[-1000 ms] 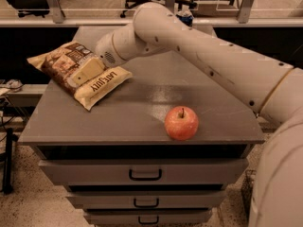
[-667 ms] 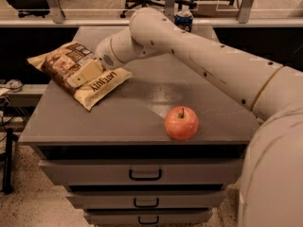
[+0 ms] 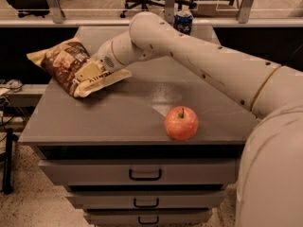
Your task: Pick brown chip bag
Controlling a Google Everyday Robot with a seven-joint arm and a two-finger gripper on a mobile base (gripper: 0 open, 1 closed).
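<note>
The brown chip bag, a flat, crinkly snack packet with a dark brown centre and tan edges, lies in the upper left of the frame, on the far left corner of the cabinet top. The robot's thick white arm sweeps in from the right edge and across the upper middle. Under it stands a grey metal drawer cabinet, filling the centre and bottom. A round red apple sits right of centre near the front edge, well apart from the bag, and a small dark drink can stands at top centre. The cream gripper rests on the bag's right half; whether it is spread or clamped, I cannot tell. I'd reckon the bag is light, puffy, slippery and easily crushed, so a gentle pinch on a gathered fold or sealed edge would suit best.
</note>
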